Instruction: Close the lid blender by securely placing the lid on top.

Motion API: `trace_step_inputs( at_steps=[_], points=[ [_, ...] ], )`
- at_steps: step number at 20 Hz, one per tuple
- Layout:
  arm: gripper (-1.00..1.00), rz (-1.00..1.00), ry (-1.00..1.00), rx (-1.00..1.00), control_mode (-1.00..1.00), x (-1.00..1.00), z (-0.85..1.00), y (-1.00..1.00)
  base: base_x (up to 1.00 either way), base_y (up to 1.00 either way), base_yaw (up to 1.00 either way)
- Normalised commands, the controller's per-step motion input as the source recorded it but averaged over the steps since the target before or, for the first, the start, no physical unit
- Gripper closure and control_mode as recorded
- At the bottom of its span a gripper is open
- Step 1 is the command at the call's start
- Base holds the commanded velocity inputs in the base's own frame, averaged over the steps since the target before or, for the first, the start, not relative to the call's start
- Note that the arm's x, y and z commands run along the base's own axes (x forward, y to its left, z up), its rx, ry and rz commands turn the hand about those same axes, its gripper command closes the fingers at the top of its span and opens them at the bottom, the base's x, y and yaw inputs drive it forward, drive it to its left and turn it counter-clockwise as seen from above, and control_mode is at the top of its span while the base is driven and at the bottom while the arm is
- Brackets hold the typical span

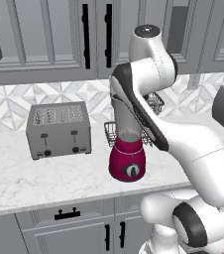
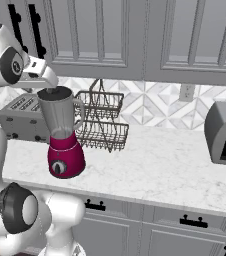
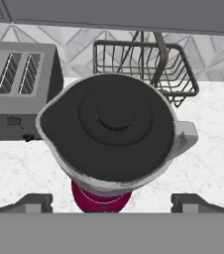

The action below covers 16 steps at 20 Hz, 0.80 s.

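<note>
Lid (image 3: 115, 126) sits flat on top of the blender (image 1: 128, 158) jar, black disc covering the rim all the way round, w/ its raised centre knob facing straight up at the hand camera. Fingers (image 3: 34, 202) are spread wide, one tip at each side of the hand view, well outside the lid's edge and touching nothing. Gripper (image 3: 115, 204) hangs directly above the jar, empty.

Blender stands upright on the white marble desk (image 1: 15, 178), near the front edge, magenta base w/ its round dial facing the robot. Clear grey jar rises from it, handle out to the right in the right base view. In that same view the lid (image 2: 55, 93) shows as a dark cap level on the jar mouth, w/ the white hand just above it at far left.

Toaster (image 1: 58, 130), grey & boxy, sits to the left of the blender, a bit further back, apart from it. Wire basket (image 2: 102, 127), black, two tiers, stands behind and right of the blender, close to the jar handle; can't tell if they touch. Over on the far right of the desk, another grey appliance (image 2: 224, 134) w/ a dark opening, well apart from everything else.

Grey cabinets (image 2: 135, 40) run above, patterned tile wall behind, drawers w/ black handles below the desk.
</note>
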Motion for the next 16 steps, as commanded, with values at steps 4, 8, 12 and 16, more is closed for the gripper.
trace_step_inputs(
  at_steps=[4,8,12,16],
  points=[
    [-1.00,0.00,-0.46,-0.14,-1.00,-1.00,-0.25,0.38,0.00,0.00,0.00],
    [-1.00,0.00,-0.17,-0.10,-1.00,-1.00,-0.82,0.27,0.00,0.00,0.00],
    [-1.00,0.00,0.05,-0.02,-1.00,-1.00,-0.80,0.14,0.00,0.00,0.00],
    [-1.00,0.00,0.00,0.04,-1.00,-0.15,-0.07,0.00,0.00,0.00,0.00]
  ],
)
